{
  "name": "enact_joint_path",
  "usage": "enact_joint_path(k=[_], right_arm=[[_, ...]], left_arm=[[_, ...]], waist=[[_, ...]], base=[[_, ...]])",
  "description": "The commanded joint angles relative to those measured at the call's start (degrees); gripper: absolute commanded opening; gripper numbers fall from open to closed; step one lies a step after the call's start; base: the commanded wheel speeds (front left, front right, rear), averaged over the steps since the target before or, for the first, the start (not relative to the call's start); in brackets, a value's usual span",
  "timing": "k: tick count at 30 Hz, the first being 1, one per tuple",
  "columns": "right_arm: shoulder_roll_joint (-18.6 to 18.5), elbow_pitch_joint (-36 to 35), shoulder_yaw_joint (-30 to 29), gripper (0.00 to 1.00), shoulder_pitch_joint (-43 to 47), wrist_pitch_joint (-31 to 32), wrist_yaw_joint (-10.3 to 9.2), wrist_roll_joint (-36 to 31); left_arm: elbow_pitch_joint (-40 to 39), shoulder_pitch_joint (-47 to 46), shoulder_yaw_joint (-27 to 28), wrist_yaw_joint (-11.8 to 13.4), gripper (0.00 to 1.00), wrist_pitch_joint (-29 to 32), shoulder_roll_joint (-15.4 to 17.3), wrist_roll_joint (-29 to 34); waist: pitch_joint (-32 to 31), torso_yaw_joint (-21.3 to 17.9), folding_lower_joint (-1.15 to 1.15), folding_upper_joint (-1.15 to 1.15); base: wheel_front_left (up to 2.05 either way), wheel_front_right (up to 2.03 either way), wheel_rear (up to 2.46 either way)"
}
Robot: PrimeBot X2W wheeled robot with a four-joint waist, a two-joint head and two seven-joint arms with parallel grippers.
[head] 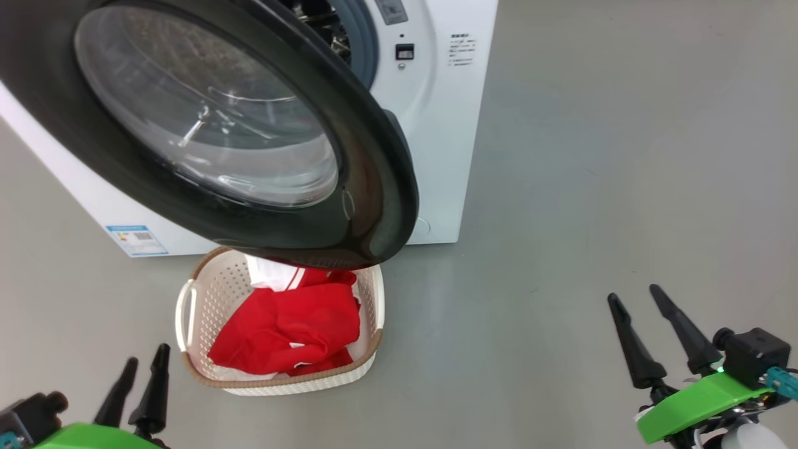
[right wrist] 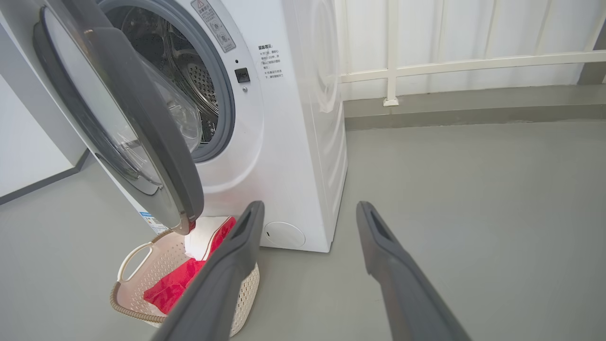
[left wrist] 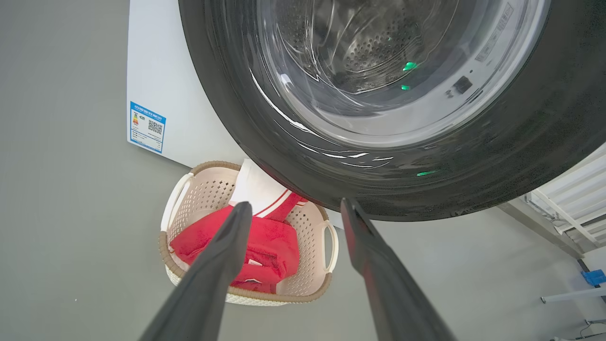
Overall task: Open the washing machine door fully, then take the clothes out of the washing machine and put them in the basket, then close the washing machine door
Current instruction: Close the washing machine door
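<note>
The white washing machine (head: pixel 436 125) (right wrist: pixel 303 142) stands with its black-rimmed door (head: pixel 249 137) (left wrist: pixel 378 118) (right wrist: pixel 142 142) swung open over the basket. Red clothes (head: pixel 293 327) (left wrist: pixel 270 246) (right wrist: pixel 175 286) with white panels lie in the cream basket (head: pixel 206 299) (left wrist: pixel 189 199) (right wrist: pixel 137 289) on the floor below the door. My left gripper (head: pixel 143 362) (left wrist: pixel 293 206) is open and empty at the lower left, short of the basket. My right gripper (head: pixel 633 296) (right wrist: pixel 307 206) is open and empty at the lower right, well away from the machine. Steel drum (right wrist: pixel 189 71) shows behind the door.
Grey floor (head: pixel 592 187) lies wide to the right of the machine. A white railing (right wrist: pixel 450 61) runs behind it along the wall. A blue energy sticker (head: pixel 137 240) marks the machine's lower left front.
</note>
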Motion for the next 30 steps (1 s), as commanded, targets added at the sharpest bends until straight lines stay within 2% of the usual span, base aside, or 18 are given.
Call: enact_joint_path(k=[1,5,6,7,12,17,23,25,30], right_arm=[[-1.13,-1.45,0.21,1.00,0.27,-0.69,0.09,0.33],[-1.35,-1.80,-1.10,1.00,0.28,-0.69,0.09,0.50],[-1.35,-1.80,-1.10,1.00,0.28,-0.69,0.09,0.50],[-1.38,-1.91,-1.35,1.00,0.15,-0.69,0.09,0.55],[-1.51,-2.12,-1.70,1.00,-0.21,-0.69,0.09,0.54],[-1.48,-2.17,-1.72,1.00,0.05,-0.69,0.09,0.49],[-1.34,-1.99,-1.78,1.00,0.43,-0.69,0.09,0.40],[-1.23,-1.84,-1.79,1.00,0.47,-0.69,0.09,0.36],[-0.96,-1.61,-1.57,1.00,0.30,-0.69,0.09,0.25]], left_arm=[[-0.28,-1.13,4.35,-0.19,1.00,-0.68,1.23,3.72],[-1.73,-0.05,10.22,-0.19,1.00,-0.71,-1.69,13.76],[-1.73,-0.05,10.22,-0.19,1.00,-0.71,-1.69,13.76],[-2.69,0.34,11.20,-0.19,1.00,-0.71,-2.49,16.59],[-7.66,2.79,19.59,-0.19,1.00,-0.72,-7.74,29.36],[-10.96,5.60,23.38,-0.19,1.00,-0.72,-11.90,40.72],[-12.03,7.28,27.41,-0.19,1.00,-0.73,-15.76,50.82],[-11.49,7.42,29.09,-0.19,1.00,-0.73,-17.47,51.92],[-10.74,7.76,30.56,-0.19,1.00,-0.73,-19.18,54.11]], waist=[[-0.12,-0.67,0.00,0.00],[0.20,-1.24,0.00,0.00],[0.20,-1.24,0.00,0.00],[0.30,-1.37,0.00,0.00],[0.38,-1.66,0.00,0.00],[0.15,-1.75,0.00,0.00],[0.24,-1.47,0.00,0.00],[0.37,-1.34,0.00,0.00],[0.49,-1.34,0.00,0.00]], base=[[0.00,0.00,0.00],[0.00,0.00,0.00],[0.00,0.00,0.00],[0.00,0.00,0.00],[0.00,0.00,0.00],[0.00,0.00,0.00],[0.00,0.00,0.00],[0.00,0.00,0.00],[0.00,0.00,0.00]])
